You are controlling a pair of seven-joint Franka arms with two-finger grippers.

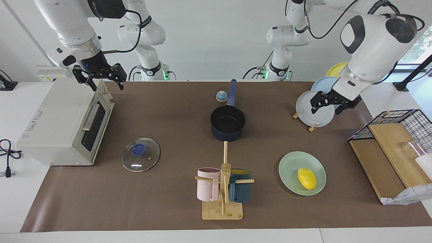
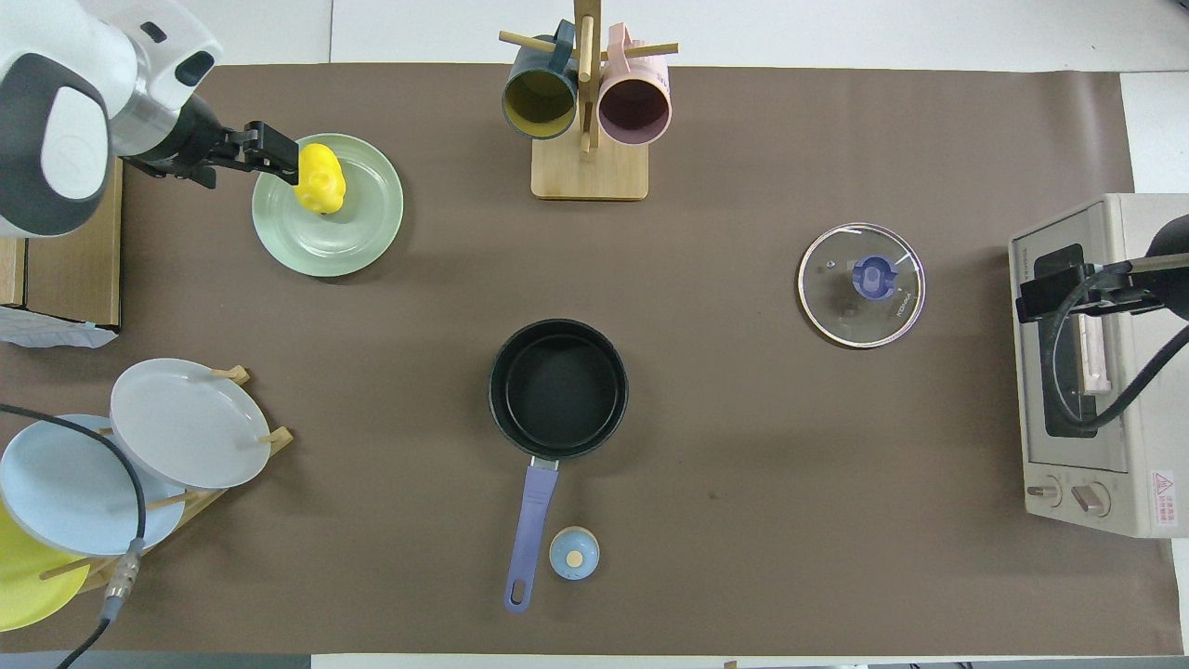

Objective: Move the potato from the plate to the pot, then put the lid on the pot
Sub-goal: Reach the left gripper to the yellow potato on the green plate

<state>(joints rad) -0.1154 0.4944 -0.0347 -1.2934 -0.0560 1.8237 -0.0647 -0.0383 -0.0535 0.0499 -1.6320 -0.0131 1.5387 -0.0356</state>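
Observation:
The yellow potato (image 1: 307, 179) (image 2: 320, 178) lies on the mint-green plate (image 1: 290, 165) (image 2: 362, 232) toward the left arm's end of the table. The navy pot (image 1: 227, 123) (image 2: 557, 386) stands empty mid-table, its handle pointing toward the robots. The glass lid (image 1: 140, 154) (image 2: 861, 285) lies flat on the mat, toward the right arm's end. My left gripper (image 1: 329, 105) (image 2: 279, 153) is open and empty, up in the air over the mat by the plate's edge, apart from the potato. My right gripper (image 1: 100, 79) (image 2: 1050, 293) is open and empty, raised over the toaster oven.
A toaster oven (image 1: 60, 125) (image 2: 1087, 372) stands at the right arm's end. A mug rack (image 1: 222, 189) (image 2: 587, 111) stands farther from the robots than the pot. A small bell-shaped object (image 1: 221, 96) lies beside the pot handle. A rack of upright plates (image 1: 315, 111) and a wire basket with boards (image 1: 391, 141) stand at the left arm's end.

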